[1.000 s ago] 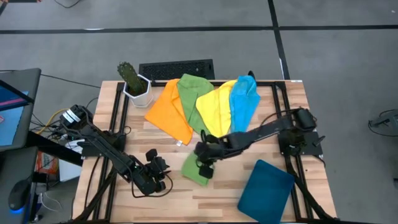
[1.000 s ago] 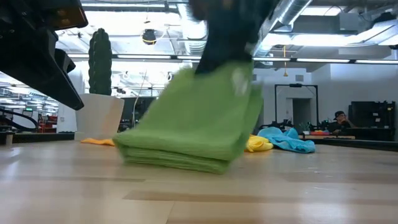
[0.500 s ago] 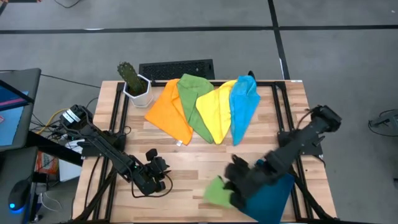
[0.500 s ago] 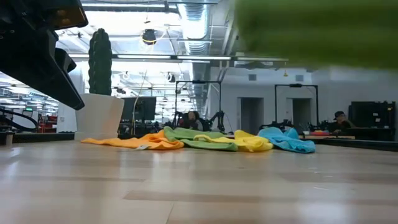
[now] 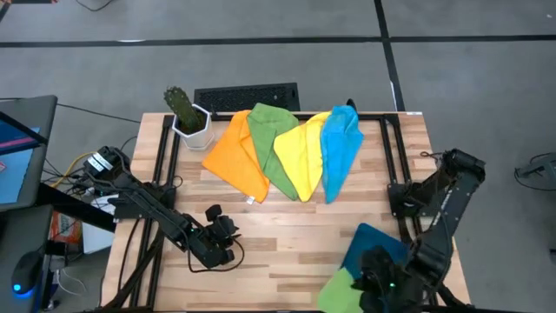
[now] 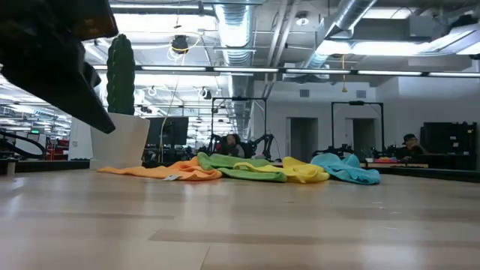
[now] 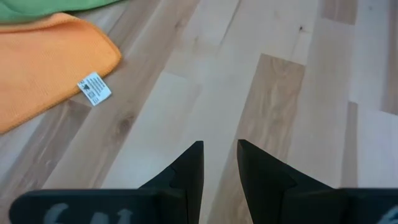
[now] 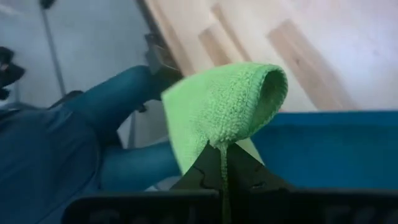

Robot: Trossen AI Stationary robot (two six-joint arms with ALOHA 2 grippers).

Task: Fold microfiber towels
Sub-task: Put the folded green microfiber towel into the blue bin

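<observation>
Wooden table (image 5: 287,239) fills the middle of the high view, with a black frame along its sides. At the far side four microfiber towels lie spread in a fan, each one partly over the next: an orange towel (image 5: 234,152), a green towel (image 5: 271,139), a yellow towel (image 5: 304,156) and a bright blue towel (image 5: 340,146). A small white tag (image 7: 94,88) sticks out from the orange towel's edge. A dark teal tray (image 5: 369,248) sits at the near right corner of the table. A cactus in a white pot (image 5: 187,115) stands at the far left corner, and a black keyboard (image 5: 246,96) lies just behind the table. The right gripper (image 8: 222,168) is at the near edge by the tray, its fingers pinched tight on a folded green towel (image 8: 227,112) held above the tray's edge. The left gripper (image 7: 219,163) hangs over bare wood near the orange towel, its fingers a little apart and holding nothing
</observation>
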